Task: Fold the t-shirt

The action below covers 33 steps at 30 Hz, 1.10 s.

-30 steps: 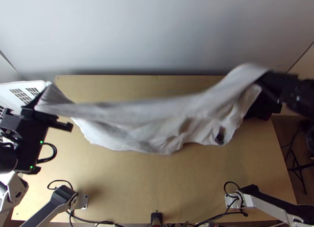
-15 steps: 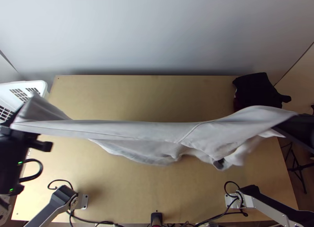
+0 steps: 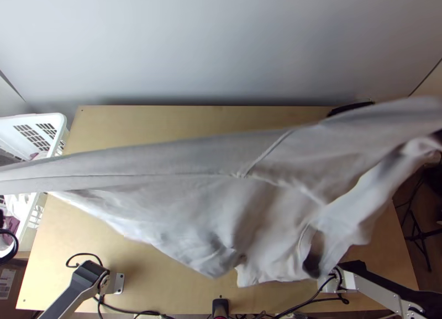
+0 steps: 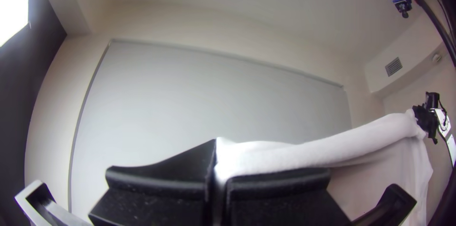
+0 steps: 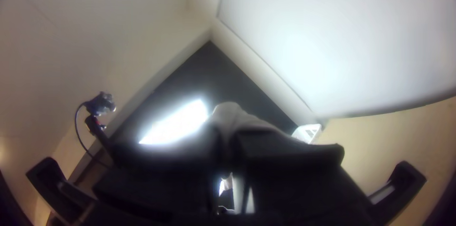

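Left gripper (image 4: 218, 169): black fingers pressed together in the left wrist view, with an edge of pale cloth pinched between the tips.
Right gripper (image 5: 227, 133): fingers nearly together on pale cloth at their tips, blurred in the right wrist view.
T-shirt (image 3: 221, 181): strung from one pair of jaws to the other, above the table; its upper edge is a long, thick roll, the rest hanging loose below in uneven folds.
Seam (image 3: 265, 156): slanting across the cloth between the two sets of jaws, nearer the right.
Dark patch (image 3: 314, 255): in the hanging part, toward the right jaws' side.
Basket (image 3: 55, 120): white, slatted, beyond the table's edge on the left jaws' side, holding purple and white cloth.
Table (image 3: 138, 280): light wood, under the span between the jaws.
Black item (image 3: 351, 107): past the cloth, at the table's far edge on the right jaws' side, mostly hidden.
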Each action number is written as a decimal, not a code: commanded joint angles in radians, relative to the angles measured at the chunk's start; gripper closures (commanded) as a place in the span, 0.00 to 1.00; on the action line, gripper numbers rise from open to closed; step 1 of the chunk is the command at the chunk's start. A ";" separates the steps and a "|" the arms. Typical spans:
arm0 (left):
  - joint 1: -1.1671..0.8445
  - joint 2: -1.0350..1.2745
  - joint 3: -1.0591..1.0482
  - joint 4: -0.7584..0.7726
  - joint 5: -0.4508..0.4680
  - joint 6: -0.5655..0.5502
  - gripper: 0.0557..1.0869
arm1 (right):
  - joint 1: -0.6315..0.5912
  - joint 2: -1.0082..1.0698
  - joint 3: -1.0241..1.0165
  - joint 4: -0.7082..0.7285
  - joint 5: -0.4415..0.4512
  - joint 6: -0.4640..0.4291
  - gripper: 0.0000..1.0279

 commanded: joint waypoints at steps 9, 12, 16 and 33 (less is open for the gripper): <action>0.008 -0.092 -0.146 -0.033 0.035 -0.028 0.97 | -0.028 -0.067 -0.373 0.158 0.006 0.032 0.97; 0.002 -0.133 -0.240 -0.005 0.047 -0.024 0.97 | -0.027 -0.127 -0.560 0.180 0.002 0.009 0.97; 0.008 -0.182 -0.361 0.024 0.044 0.022 0.97 | -0.031 -0.194 -0.746 0.186 0.003 -0.040 0.97; 0.154 -0.038 -0.967 0.556 0.119 0.165 0.97 | -0.094 -0.053 -1.366 0.505 0.034 -0.233 0.97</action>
